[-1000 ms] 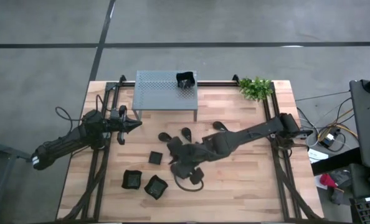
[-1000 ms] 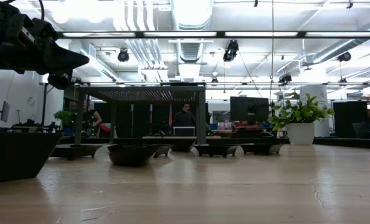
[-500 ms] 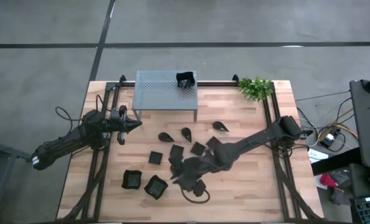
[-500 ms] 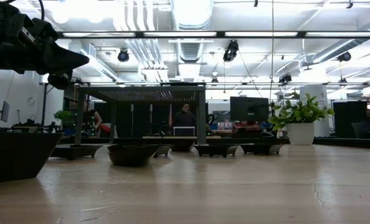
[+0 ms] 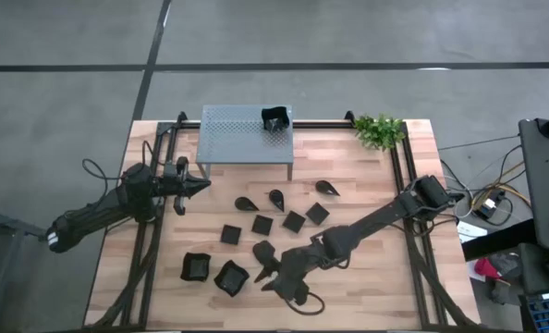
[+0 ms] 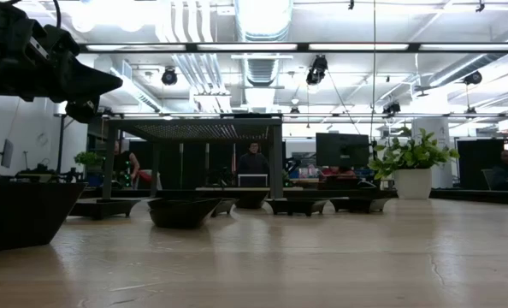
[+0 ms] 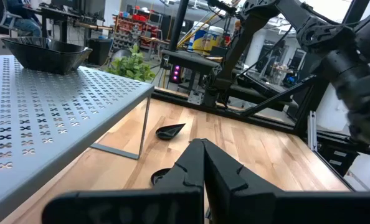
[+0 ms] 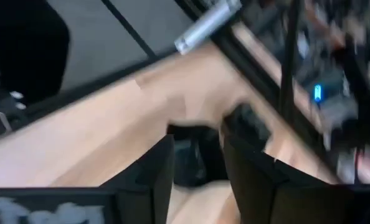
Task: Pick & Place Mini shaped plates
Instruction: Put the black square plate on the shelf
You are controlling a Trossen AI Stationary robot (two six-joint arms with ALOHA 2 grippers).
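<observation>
Small black plates lie scattered in the high view: teardrops (image 5: 245, 203) (image 5: 276, 197) (image 5: 326, 188), flat squares (image 5: 230, 234) (image 5: 294, 221) (image 5: 317, 213), and two wavy-rimmed squares (image 5: 196, 266) (image 5: 230, 277) near the near edge. One more dish (image 5: 274, 118) sits on the grey shelf (image 5: 237, 134). My right gripper (image 5: 263, 275) is stretched across the table beside the wavy squares. In its wrist view the gripper (image 8: 197, 146) is open, and a blurred dark shape shows between its fingers. My left gripper (image 5: 203, 185) waits shut, left of the shelf.
The perforated shelf stands at the far edge, with the green plant (image 5: 378, 130) to its right. Black rails run along both table sides. The left wrist view shows the shelf top (image 7: 48, 106) and the dish (image 7: 45, 53) on it. Bare wood lies at the near right.
My right arm has swung from above the cluster of squares toward the table's near edge, ending beside the wavy-rimmed squares. Several flat squares it had covered now show. The left arm has kept still.
</observation>
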